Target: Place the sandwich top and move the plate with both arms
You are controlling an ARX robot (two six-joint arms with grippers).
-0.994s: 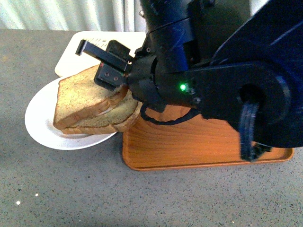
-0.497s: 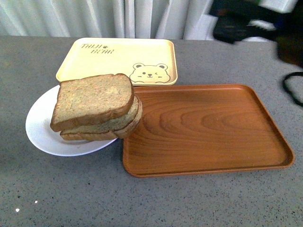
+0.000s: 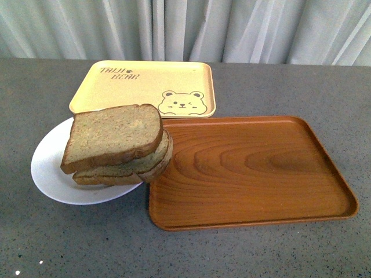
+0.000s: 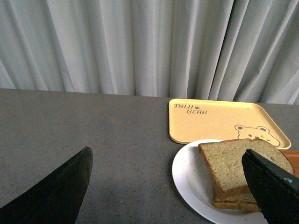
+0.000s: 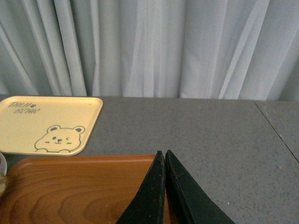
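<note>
Here the plate [image 3: 49, 168] sits just beside the brown tray's [image 3: 249, 174] edge.

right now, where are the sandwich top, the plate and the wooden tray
sandwich top [image 3: 113, 134]: front view, middle of its upper face
plate [image 3: 46, 165]: front view, bare white part left of the sandwich top
wooden tray [image 3: 255, 168]: front view, centre of its bare floor
</note>
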